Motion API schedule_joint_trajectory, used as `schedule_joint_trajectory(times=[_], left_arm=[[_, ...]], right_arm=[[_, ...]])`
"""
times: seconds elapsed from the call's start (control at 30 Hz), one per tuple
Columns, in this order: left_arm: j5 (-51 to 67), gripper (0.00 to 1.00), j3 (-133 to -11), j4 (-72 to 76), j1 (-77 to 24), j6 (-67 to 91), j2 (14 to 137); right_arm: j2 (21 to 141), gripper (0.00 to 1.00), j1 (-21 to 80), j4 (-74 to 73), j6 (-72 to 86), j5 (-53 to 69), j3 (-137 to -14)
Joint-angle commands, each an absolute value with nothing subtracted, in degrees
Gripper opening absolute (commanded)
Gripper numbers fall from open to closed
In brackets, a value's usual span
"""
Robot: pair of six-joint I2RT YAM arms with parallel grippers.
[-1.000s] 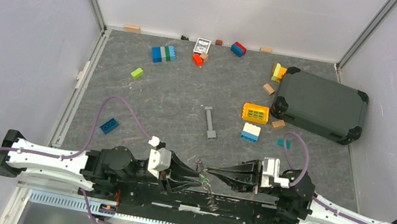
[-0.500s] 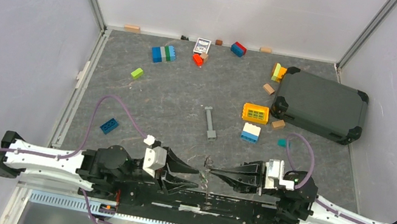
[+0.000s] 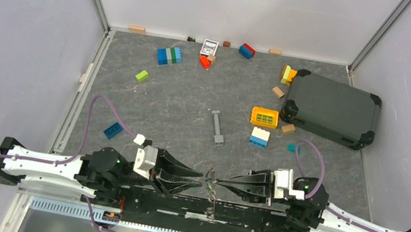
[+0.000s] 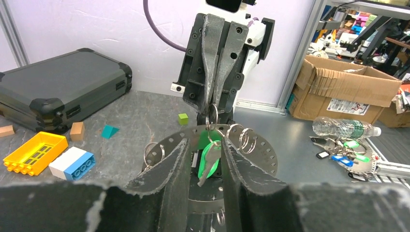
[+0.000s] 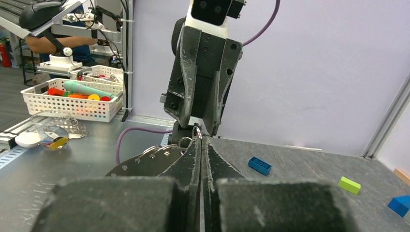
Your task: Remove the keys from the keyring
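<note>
The left tool (image 4: pixel 205 146) has its fingers parted either side of a green-headed key (image 4: pixel 209 157) hanging from the keyring (image 4: pixel 211 115), which the right tool (image 4: pixel 213 100) pinches from opposite.

left hand (image 3: pixel 199 182) half parted and right hand (image 3: pixel 220 185) clamped closed, pointing tip to tip, both high.

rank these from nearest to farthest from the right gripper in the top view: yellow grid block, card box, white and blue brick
From the right gripper:
1. white and blue brick, mid-table, to the right
2. yellow grid block, just beyond that brick
3. card box, at the far wall
</note>
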State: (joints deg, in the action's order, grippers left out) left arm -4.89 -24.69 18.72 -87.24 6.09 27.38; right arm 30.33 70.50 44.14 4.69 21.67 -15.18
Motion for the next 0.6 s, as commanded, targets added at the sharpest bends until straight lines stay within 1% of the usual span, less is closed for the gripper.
schedule_joint_trajectory(times=[0.0, 0.2, 0.57], left_arm=[[-4.9, 0.33, -25.5, 23.2, -87.3, 2.7, 29.8], [-4.0, 0.27, -26.4, 24.9, -87.4, 2.2, 33.0], [-3.5, 0.22, -26.5, 25.7, -87.4, 2.1, 33.5]], right_arm=[[30.7, 0.00, 70.6, 48.5, 5.1, 23.3, -15.8], [31.0, 0.00, 70.6, 48.8, 5.4, 23.8, -15.8], [31.0, 0.00, 70.6, 48.8, 5.3, 23.9, -15.6]])
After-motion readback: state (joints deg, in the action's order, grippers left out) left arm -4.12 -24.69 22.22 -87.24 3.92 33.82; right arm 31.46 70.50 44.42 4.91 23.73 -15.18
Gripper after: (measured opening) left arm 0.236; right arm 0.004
